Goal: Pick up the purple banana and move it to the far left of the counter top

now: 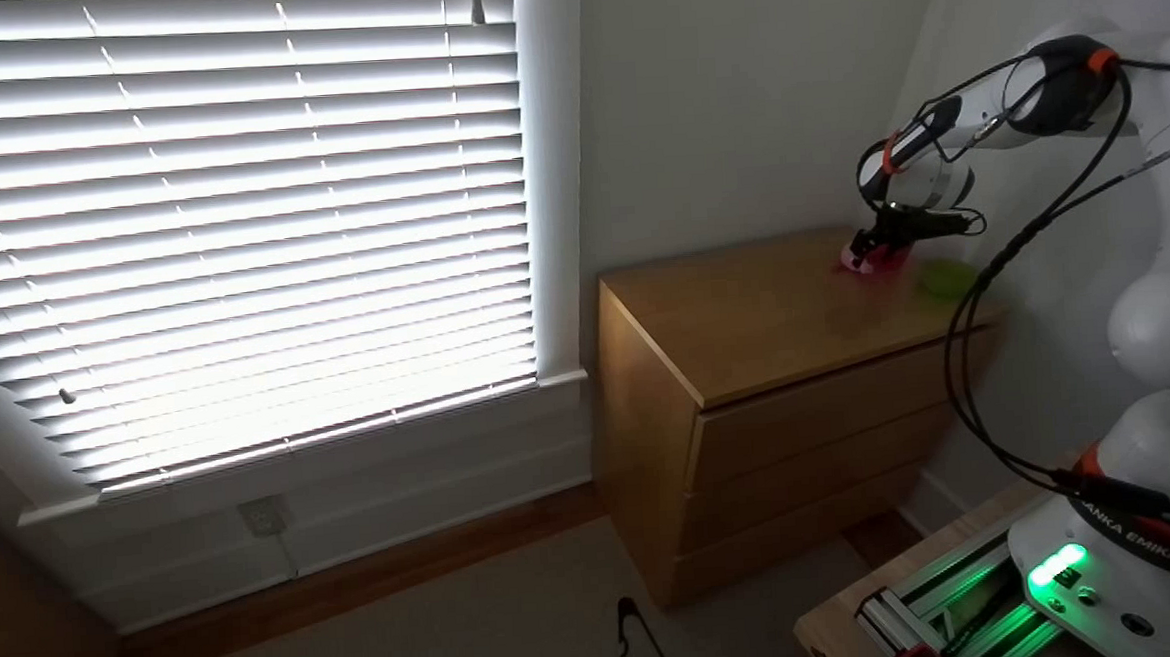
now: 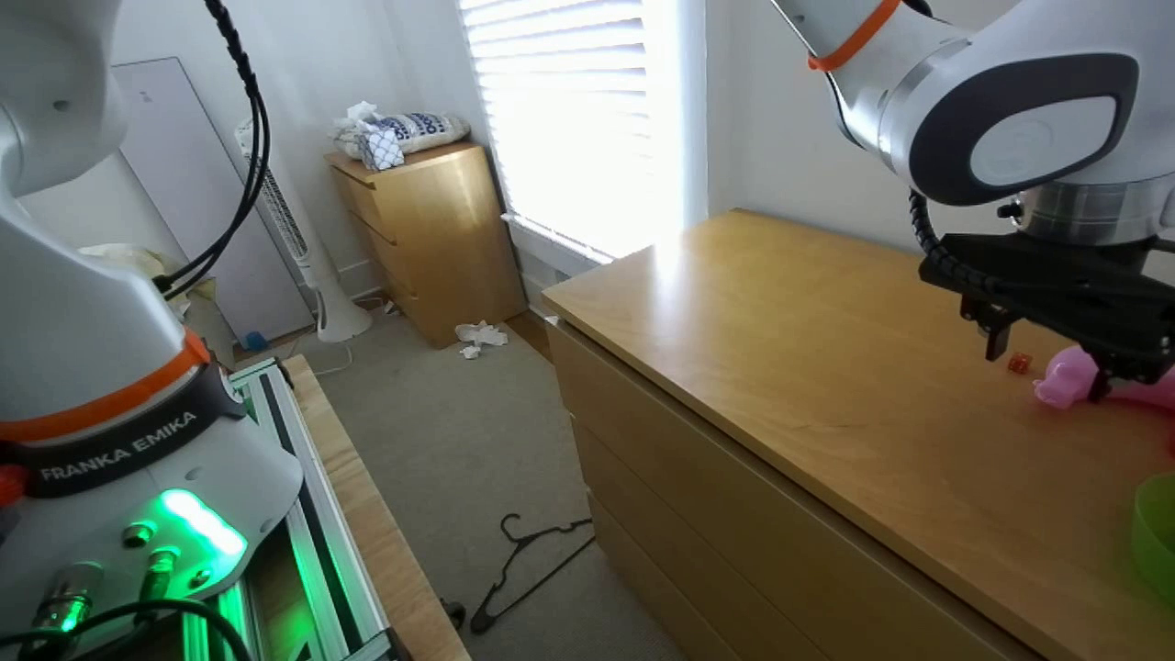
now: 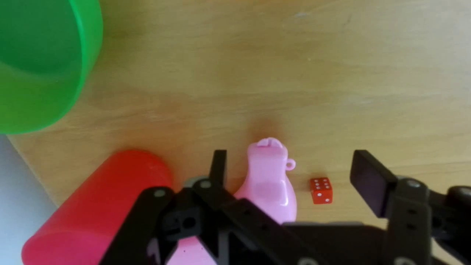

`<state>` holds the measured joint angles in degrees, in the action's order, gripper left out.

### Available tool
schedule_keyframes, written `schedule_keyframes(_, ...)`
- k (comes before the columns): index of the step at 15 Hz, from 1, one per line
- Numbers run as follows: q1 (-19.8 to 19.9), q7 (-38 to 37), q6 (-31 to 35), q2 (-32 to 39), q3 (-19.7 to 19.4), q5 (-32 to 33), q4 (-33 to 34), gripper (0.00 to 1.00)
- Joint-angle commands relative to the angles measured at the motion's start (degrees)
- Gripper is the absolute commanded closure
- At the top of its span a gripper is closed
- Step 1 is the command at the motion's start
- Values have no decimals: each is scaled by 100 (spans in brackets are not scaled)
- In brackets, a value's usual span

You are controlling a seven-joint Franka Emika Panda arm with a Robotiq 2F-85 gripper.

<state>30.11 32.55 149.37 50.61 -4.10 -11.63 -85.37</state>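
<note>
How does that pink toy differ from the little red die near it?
The pink toy is rounded and bulging; the red die is a cube. The toy is pink, the die red with white dots. The toy is much larger than the die. In the wrist view, the tool hides part of the toy, while the die shows whole. Both rest on the wooden counter top.

This looks like a home: carpet (image 2: 468, 422), venetian blinds (image 1: 290, 244), and, flanking the blinds, a drawer-fronted counter (image 2: 780, 330) and a chest of drawers (image 2: 450, 234).
</note>
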Motion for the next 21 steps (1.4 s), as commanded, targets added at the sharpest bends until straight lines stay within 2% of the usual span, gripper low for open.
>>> schedule_keyframes(1, 152, -103, 34, 290, 162, 175, 369, 35)
schedule_keyframes(3, 170, -93, 13, 364, 192, 187, 476, 43)
schedule_keyframes(10, 165, -158, -20, 546, 203, 312, 706, 40)
schedule_keyframes(16, 160, -359, -102, 649, 210, 323, 779, 43)
schedule_keyframes(19, 150, -483, -116, 676, 185, 339, 792, 57)
schedule_keyframes(20, 138, -554, -138, 675, 162, 342, 791, 57)
schedule_keyframes(21, 124, -604, -140, 677, 139, 354, 790, 64)
